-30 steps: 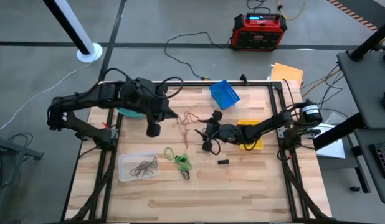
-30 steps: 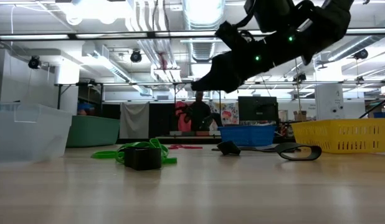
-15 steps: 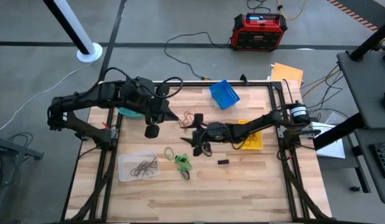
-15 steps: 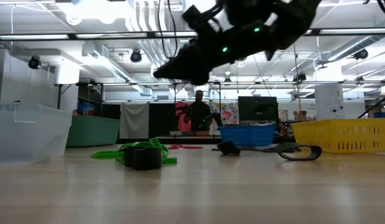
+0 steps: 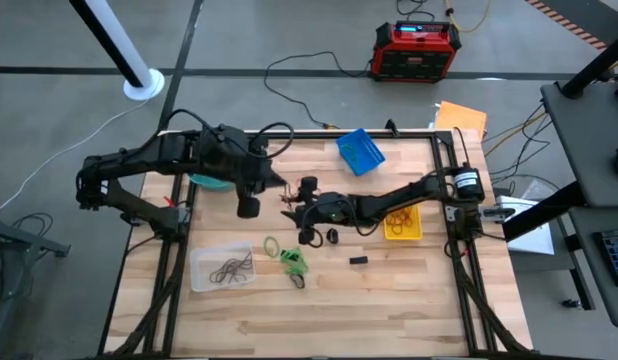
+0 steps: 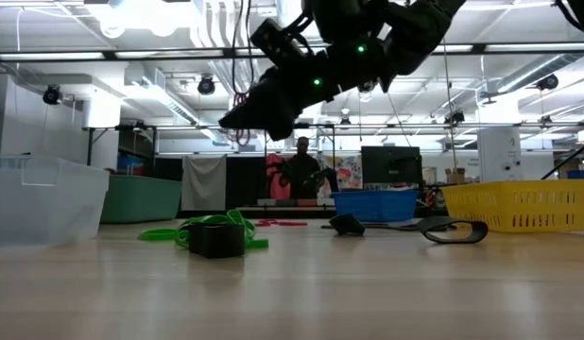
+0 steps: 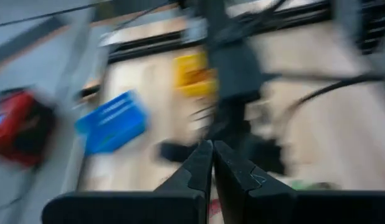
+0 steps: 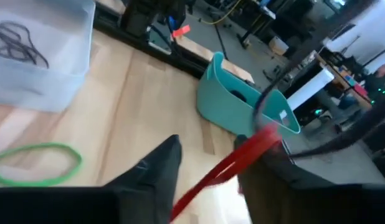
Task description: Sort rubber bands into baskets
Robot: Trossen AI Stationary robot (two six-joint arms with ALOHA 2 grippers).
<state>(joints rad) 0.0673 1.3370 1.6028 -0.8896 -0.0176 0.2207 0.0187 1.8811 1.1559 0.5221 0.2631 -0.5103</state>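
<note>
My right gripper [image 5: 297, 205] hangs above the table's middle, over loose red rubber bands [image 5: 289, 199]. Its fingers are parted in the right wrist view [image 8: 208, 155], with a red band [image 8: 242, 155] between them. My left gripper [image 5: 247, 208] is shut [image 7: 212, 152] and stands just left of it, beside the teal basket [image 5: 202, 182]. The clear basket [image 5: 222, 268] holds dark bands. Green bands [image 5: 294, 262] and a green loop [image 5: 273, 244] lie flat on the table. The blue basket [image 5: 360, 150] and the yellow basket [image 5: 401, 225] stand to the right. My right gripper has the red band's straight stretch [image 8: 217, 177] running slantwise through the gap between its parted fingers and out past one fingertip [image 8: 245, 146]. The band is drawn straight. Whether a finger hooks it or only stands beside it, I cannot tell.
A small black block [image 5: 358, 260] and a black band [image 5: 331, 236] lie right of the green bands. The two arms' ends are close together over the table's middle. A person stands in the room beyond the table [image 6: 301, 170].
My right gripper has gone toward the table's left edge, from just right of the red bands to above them, close to my left gripper.
</note>
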